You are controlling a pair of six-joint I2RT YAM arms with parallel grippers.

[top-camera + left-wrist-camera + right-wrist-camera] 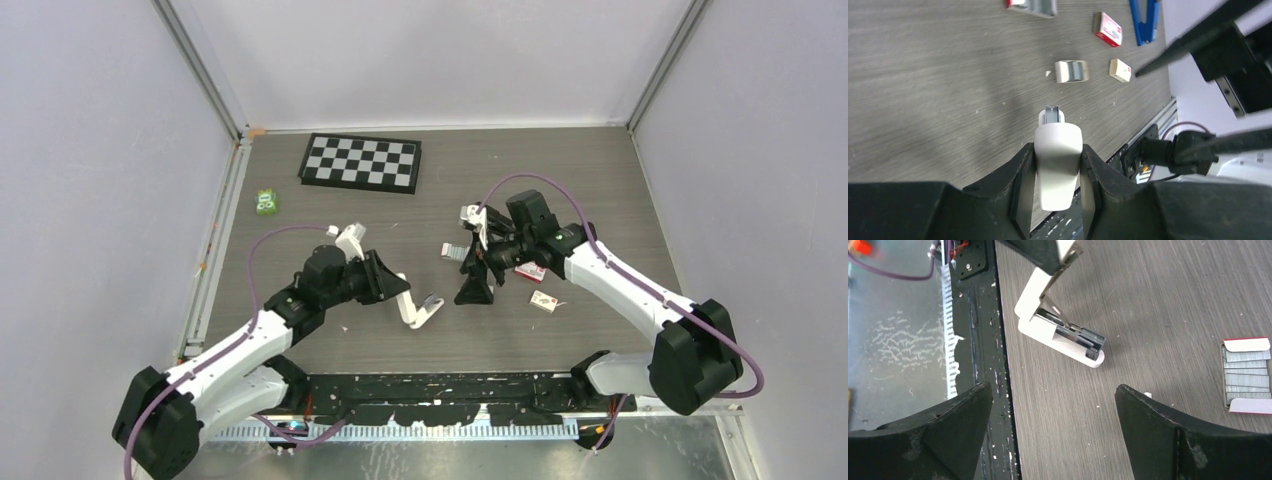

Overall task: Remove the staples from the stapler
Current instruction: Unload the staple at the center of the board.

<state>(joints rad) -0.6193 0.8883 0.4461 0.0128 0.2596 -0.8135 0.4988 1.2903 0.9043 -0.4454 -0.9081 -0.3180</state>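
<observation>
I've got the white stapler (420, 310) hinged open near-centre above the counter (560, 180), left fingers (1020, 170) pinching its lid, right fingers (948, 425) spread wide just right of it; looks light, stiff, slick plastic, so I'd go for the metal channel (1075, 332).

So the stapler (1063, 332) is a small white one, and it's swung wide open into a V. The base is hanging above the counter (1158, 300) near the front edge, with the hinge end turned toward that edge. The dark metal staple channel (1075, 332) is exposed along the top of the base. The white top cover (1058, 165) is tipped up, away from the base, and its free end is pinched by the left end effector (1058, 150). Whether any staples sit in the channel can't be made out.
</observation>
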